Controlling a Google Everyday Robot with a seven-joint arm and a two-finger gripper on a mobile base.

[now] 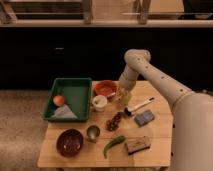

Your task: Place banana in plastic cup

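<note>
The plastic cup (99, 103) is small and cream-white. It stands upright on the wooden table just in front of the orange bowl (105, 89). My gripper (123, 96) hangs from the white arm, just to the right of the cup and the bowl. It is shut on the pale yellow banana (124, 95) and holds it low over the table. The banana is partly hidden by the gripper. It is beside the cup, not over its rim.
A green tray (75, 90) at the left holds an orange fruit (59, 100) and a cloth. In front lie a dark bowl (69, 142), a metal cup (93, 132), grapes (114, 121), a green vegetable (113, 144), a blue sponge (144, 118), a brown block (138, 144) and a white-handled tool (138, 106).
</note>
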